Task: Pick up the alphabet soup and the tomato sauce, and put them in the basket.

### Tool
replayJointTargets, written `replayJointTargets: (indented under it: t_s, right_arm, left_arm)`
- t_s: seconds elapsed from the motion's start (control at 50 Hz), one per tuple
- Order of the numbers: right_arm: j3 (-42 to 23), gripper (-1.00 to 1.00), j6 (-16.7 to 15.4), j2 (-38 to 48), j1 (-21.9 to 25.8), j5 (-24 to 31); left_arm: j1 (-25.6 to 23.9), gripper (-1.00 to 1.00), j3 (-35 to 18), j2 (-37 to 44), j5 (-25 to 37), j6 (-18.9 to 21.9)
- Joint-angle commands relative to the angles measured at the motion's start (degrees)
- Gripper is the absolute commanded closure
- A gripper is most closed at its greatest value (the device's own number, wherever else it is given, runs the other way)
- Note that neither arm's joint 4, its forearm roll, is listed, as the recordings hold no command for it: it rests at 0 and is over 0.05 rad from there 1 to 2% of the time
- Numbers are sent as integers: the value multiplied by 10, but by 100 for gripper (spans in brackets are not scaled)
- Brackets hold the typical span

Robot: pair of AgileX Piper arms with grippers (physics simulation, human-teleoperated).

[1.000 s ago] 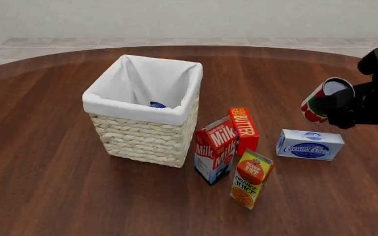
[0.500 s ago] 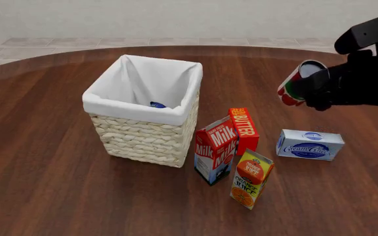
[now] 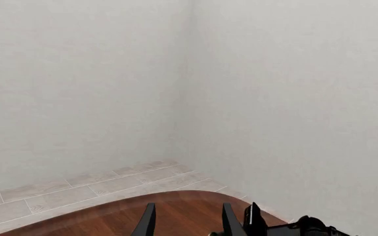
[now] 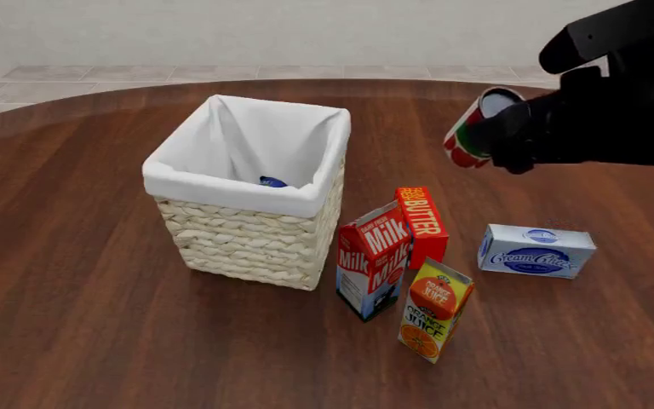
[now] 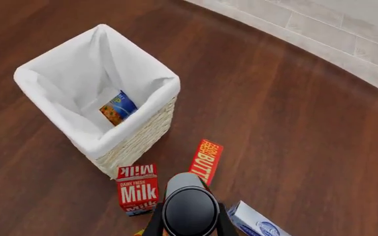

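The tomato sauce (image 4: 469,141), a red, green and white can, hangs tilted in the air right of the basket with my right gripper (image 4: 496,136) shut on it. In the right wrist view the tomato sauce (image 5: 190,209) shows end-on between the fingers (image 5: 155,225). The cream wicker basket (image 4: 231,191) with its white liner stands left of centre. The alphabet soup (image 4: 272,181) lies on its floor, and the right wrist view shows the alphabet soup (image 5: 118,108) inside the basket (image 5: 96,143). My left gripper (image 3: 189,225) is open, empty, and faces a wall corner.
A milk carton (image 4: 373,260), a butter box (image 4: 421,223) and an orange juice carton (image 4: 435,308) stand right of the basket, below the held can. A cream cheese box (image 4: 535,250) lies further right. The round table's edge curves along the back.
My right gripper has carried the tomato sauce leftward and higher, from above the cream cheese box to a spot nearer the basket. Nothing else has moved.
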Motion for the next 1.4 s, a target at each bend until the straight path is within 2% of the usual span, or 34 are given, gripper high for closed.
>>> replayJointTargets:
  t_s: [0.02, 0.34, 0.58, 0.64, 0.66, 1.1, 1.4]
  right_arm:
    - [-18, 100, 16, 14, 23, -11]
    - [-53, 100, 36, 54, 63, -41]
    - [-69, 100, 35, 76, 80, -51]
    - [-80, 100, 43, 85, 97, -52]
    - [-82, 100, 37, 89, 99, -54]
    - [-121, 100, 52, 142, 144, -75]
    - [-161, 100, 49, 181, 181, -79]
  left_arm:
    - [0, -100, 0, 0, 0, 0]
    - [0, -100, 0, 0, 0, 0]
    - [0, -100, 0, 0, 0, 0]
    - [0, -100, 0, 0, 0, 0]
    - [0, -100, 0, 0, 0, 0]
    - [0, -100, 0, 0, 0, 0]
    - [0, -100, 0, 0, 0, 0]
